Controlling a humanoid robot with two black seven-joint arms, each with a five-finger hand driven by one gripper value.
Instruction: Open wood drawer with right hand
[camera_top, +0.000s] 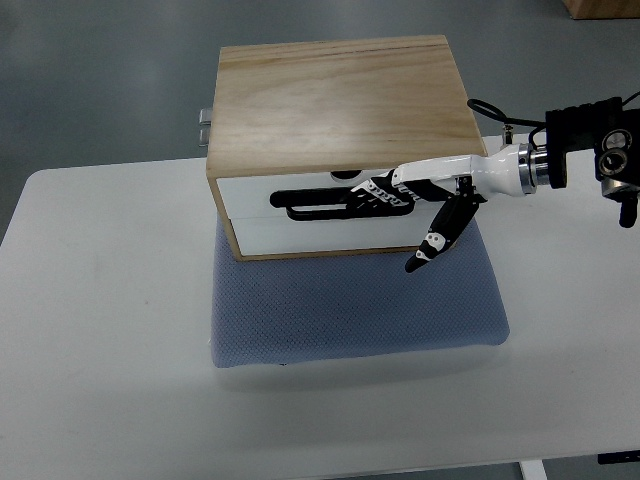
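A wood drawer box (335, 100) stands on a blue-grey mat (360, 305) at the middle of the white table (100, 330). Its front has two white drawer fronts; the upper drawer (255, 192) has a long black handle slot (310, 205). Both drawers look shut. My right hand (400, 195) comes in from the right edge, its fingers (375, 192) hooked into the handle slot of the upper drawer. Its thumb (435, 243) hangs down in front of the lower drawer (300, 235), touching nothing. The left arm is out of view.
The mat reaches in front of the box toward me. A small metal fitting (204, 125) sticks out at the box's far left side. The table's far edge runs behind the box, with grey floor beyond. A cardboard corner (603, 8) shows at the top right.
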